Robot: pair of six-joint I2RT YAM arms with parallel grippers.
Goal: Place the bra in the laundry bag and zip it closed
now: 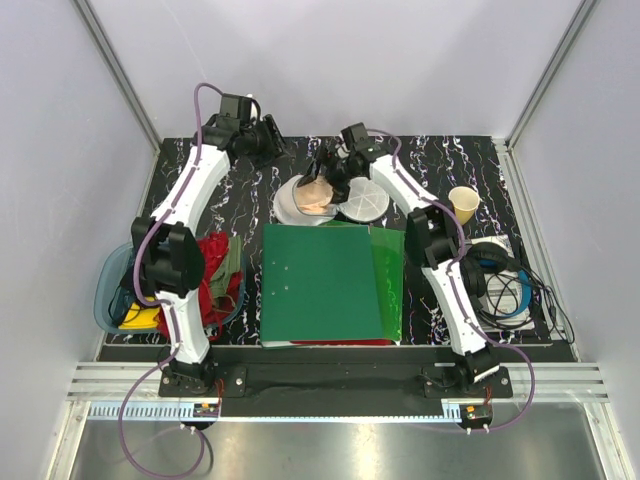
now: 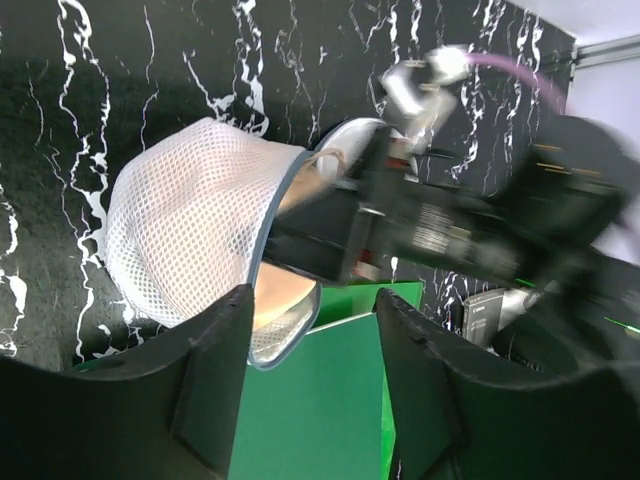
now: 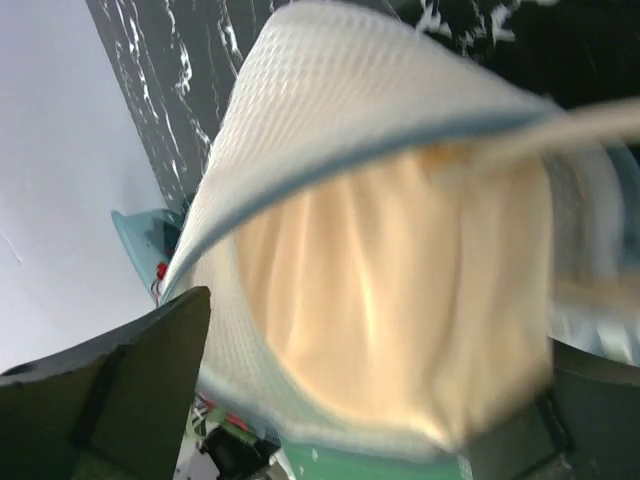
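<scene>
The laundry bag (image 1: 296, 200) is a white mesh pouch lying at the back of the table, its mouth turned toward the right arm. The peach bra (image 1: 318, 193) sits inside the mouth. My right gripper (image 1: 326, 178) hovers right at the opening. In the right wrist view the bra (image 3: 400, 290) and the bag's mesh (image 3: 330, 90) fill the frame, and the right gripper (image 3: 380, 340) stands open with its fingers wide on either side. My left gripper (image 1: 272, 140) is behind and left of the bag. In its own view the left gripper (image 2: 315, 370) is open and holds nothing, with the bag (image 2: 185, 230) and bra (image 2: 285, 300) just beyond it.
A green folder (image 1: 330, 285) lies at the table's middle, in front of the bag. A white round disc (image 1: 366, 202) rests to the right of the bag. At the right stand a yellow cup (image 1: 463, 205) and headphones with cables (image 1: 500, 280). A blue tub (image 1: 112, 295) and red cloth (image 1: 215, 265) are at the left.
</scene>
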